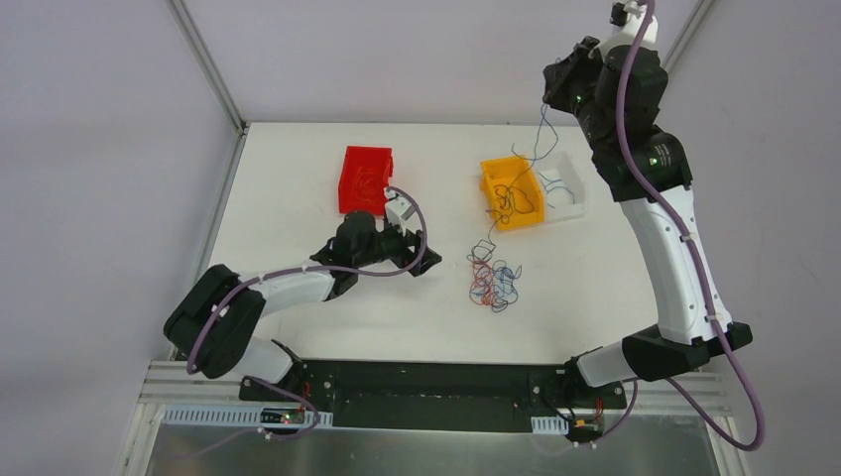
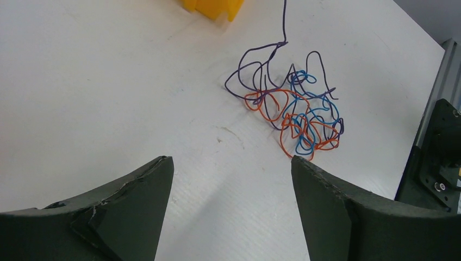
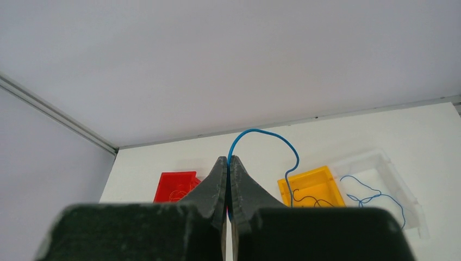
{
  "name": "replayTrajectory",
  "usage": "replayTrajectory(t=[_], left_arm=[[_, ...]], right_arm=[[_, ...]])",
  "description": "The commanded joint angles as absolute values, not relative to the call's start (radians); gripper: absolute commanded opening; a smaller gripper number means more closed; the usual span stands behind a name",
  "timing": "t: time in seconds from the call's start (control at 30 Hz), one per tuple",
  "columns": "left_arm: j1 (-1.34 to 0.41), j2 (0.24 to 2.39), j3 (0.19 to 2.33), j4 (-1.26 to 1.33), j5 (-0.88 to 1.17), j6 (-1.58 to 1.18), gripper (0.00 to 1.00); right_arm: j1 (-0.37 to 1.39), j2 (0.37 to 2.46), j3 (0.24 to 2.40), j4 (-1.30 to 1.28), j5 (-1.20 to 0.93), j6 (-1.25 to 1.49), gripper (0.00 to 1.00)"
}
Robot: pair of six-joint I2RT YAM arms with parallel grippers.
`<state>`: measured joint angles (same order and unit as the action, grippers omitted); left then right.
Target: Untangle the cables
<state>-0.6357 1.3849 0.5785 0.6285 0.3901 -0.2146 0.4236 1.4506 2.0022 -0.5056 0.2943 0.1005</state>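
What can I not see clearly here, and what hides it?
- Right wrist view: gripped end of the thin blue wire, hidden inside the shut right claw.
- Left wrist view: yellow plastic bin, cut off by top edge.
- Top view: contents of red plastic bin, too small.

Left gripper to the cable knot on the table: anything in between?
Nothing visible. Only white table lies between the open left gripper and the cable knot. The yellow bin sits beyond the knot, off that path. The right gripper, raised, is shut on a blue cable.
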Motion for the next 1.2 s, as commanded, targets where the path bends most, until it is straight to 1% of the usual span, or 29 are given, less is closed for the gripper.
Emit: replayTrajectory(t=[0.0,0.17,0.37,0.5,0.53,0.67,0.7,0.73,0.77,0.8,0.93,1.17], left_arm=[[-0.648,1.508,0.651,0.814,0.484,-0.292,0.82],[-0.699,1.633,0.735,0.91,0.478,-0.348,0.82],[-0.753,1.762,0.881,0.894,0.441,-0.35,0.82],[-0.778,1.863,0.992,0.879,0.428,-0.372,0.78],[-0.783,1.886,1.018,0.866,0.421,-0.379,0.73],[-0.788,1.96,1.09,0.804,0.387,-0.391,0.6],[-0.788,1.974,1.094,0.804,0.381,-0.396,0.52],[-0.788,1.985,1.098,0.805,0.378,-0.403,0.36],[-0.787,1.99,1.096,0.804,0.379,-0.408,0.14],[-0.787,1.986,1.086,0.803,0.372,-0.417,0.0],[-0.787,1.874,0.945,0.79,0.309,-0.391,0.0],[-0.692,1.621,0.796,0.399,0.221,-0.381,0.0]], right_arm=[[0.417,1.405,1.989,-0.459,0.257,0.122,0.0],[0.418,1.376,1.984,-0.454,0.233,0.144,0.0],[0.419,1.352,1.979,-0.453,0.192,0.176,0.0],[0.419,1.341,1.973,-0.449,0.173,0.191,0.0],[0.419,1.338,1.972,-0.449,0.171,0.192,0.0],[0.418,1.316,1.951,-0.438,0.174,0.201,0.0],[0.418,1.307,1.948,-0.437,0.174,0.203,0.0],[0.418,1.298,1.946,-0.435,0.174,0.201,0.0],[0.418,1.29,1.942,-0.435,0.178,0.198,0.0],[0.418,1.279,1.935,-0.434,0.186,0.19,0.0],[0.418,1.223,1.876,-0.415,0.26,0.144,0.0],[0.415,1.156,1.752,-0.419,0.47,0.066,0.0]])
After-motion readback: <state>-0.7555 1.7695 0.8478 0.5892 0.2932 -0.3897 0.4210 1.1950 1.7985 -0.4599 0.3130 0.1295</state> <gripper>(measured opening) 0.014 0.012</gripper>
